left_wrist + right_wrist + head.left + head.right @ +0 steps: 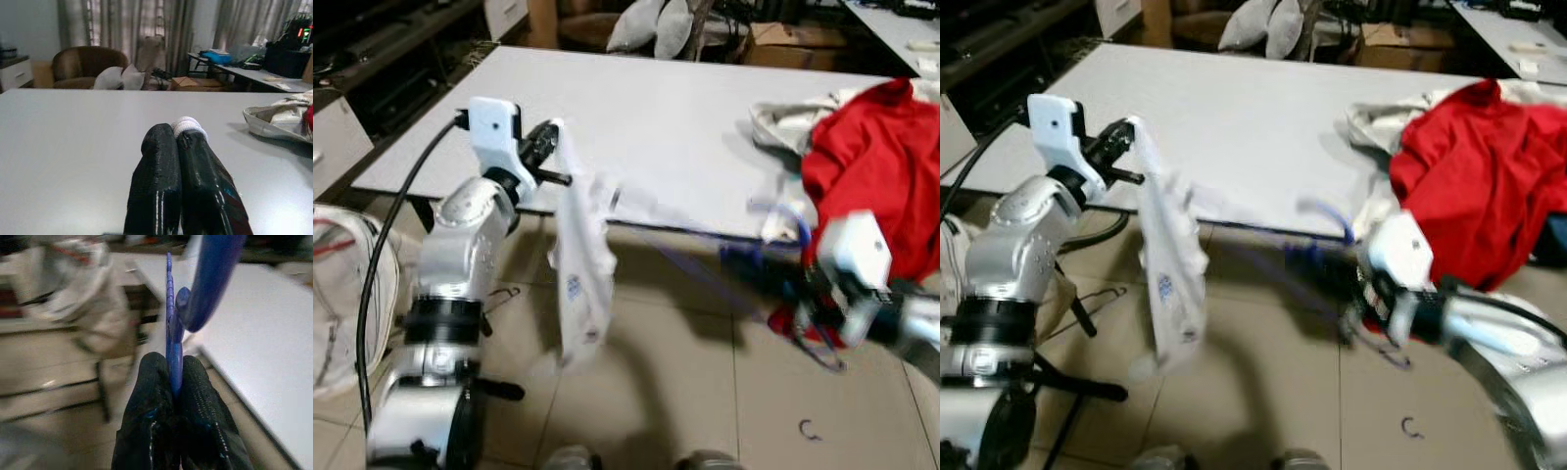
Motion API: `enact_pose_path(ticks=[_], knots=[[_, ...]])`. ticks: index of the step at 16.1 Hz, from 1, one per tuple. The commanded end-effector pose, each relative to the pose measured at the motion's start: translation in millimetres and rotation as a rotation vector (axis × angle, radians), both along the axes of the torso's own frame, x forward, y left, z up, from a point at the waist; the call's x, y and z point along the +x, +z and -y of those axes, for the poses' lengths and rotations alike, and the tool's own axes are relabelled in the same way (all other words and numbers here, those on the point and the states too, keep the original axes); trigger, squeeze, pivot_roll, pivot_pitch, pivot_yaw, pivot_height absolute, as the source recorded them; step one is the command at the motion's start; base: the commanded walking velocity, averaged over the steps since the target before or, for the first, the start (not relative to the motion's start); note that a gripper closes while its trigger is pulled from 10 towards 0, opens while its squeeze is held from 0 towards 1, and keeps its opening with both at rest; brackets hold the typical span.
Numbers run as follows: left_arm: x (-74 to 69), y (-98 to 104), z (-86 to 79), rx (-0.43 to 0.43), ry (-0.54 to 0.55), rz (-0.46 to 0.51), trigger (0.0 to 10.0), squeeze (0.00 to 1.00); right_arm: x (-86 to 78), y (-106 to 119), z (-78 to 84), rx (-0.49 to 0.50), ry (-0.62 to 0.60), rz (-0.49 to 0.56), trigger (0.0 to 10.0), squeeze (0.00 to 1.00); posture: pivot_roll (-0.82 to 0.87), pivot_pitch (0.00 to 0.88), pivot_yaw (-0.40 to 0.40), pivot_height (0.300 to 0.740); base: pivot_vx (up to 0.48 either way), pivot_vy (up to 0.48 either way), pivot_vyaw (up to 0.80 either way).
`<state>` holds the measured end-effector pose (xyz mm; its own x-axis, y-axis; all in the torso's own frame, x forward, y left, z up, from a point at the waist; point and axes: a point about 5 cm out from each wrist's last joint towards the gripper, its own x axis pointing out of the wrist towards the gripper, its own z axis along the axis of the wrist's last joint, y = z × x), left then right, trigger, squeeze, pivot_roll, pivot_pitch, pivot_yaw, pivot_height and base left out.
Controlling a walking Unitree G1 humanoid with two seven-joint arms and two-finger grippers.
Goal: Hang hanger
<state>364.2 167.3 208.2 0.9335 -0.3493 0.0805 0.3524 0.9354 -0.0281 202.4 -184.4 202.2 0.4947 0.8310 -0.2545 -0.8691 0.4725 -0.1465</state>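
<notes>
My left gripper (551,137) is shut on a white garment (579,264) at the table's near edge; the cloth hangs down from the fingers toward the floor. In the left wrist view a bit of white fabric (188,125) pokes out between the closed fingertips. My right gripper (1363,294) is shut on a blue plastic hanger (172,333), held low in front of the table's edge, to the right of the hanging garment. The hanger (1317,245) appears blurred, its arm reaching left toward the garment.
A white table (666,127) spreads ahead with a red garment (881,176) and white cloth (783,117) piled at its right. A mesh basket (337,284) stands on the tiled floor at left. A small hook (810,431) lies on the floor.
</notes>
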Motion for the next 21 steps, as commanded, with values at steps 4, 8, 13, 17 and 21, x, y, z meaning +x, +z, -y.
enact_pose_path(ticks=[4, 8, 13, 17, 21], knots=[[13.1, 47.9, 14.2, -0.028, -0.084, 0.142, 10.0, 0.00, -1.6, 3.3, -3.6, -0.063, 0.127, -0.033, 10.0, 0.00, -0.15, 0.000, 0.041, 0.740, 0.360, 0.000, 0.00], [11.9, 92.9, 11.8, -0.080, -0.154, 0.249, 10.0, 0.00, 29.4, -7.7, -10.6, -0.125, 0.080, 0.014, 10.0, 0.00, -0.13, 0.000, 0.033, 0.740, 0.362, 0.000, 0.00], [-7.4, 142.1, 14.2, -0.162, -0.276, 0.368, 10.0, 0.00, 62.5, -11.4, -29.8, -0.138, 0.132, 0.068, 10.0, 0.00, -0.10, 0.000, 0.009, 0.740, 0.361, 0.000, 0.00], [-22.5, 170.1, 6.9, -0.263, -0.342, 0.431, 10.0, 0.00, 130.4, 29.9, -34.1, -0.132, -0.012, 0.314, 10.0, 0.00, -0.09, 0.000, 0.000, 0.740, 0.360, 0.000, 0.00], [-29.9, 187.0, -3.1, -0.335, -0.342, 0.478, 10.0, 0.00, 177.3, 137.7, -19.6, -0.052, -0.360, 0.774, 10.0, 0.00, -0.08, 0.000, -0.015, 0.740, 0.359, 0.000, 0.00]])
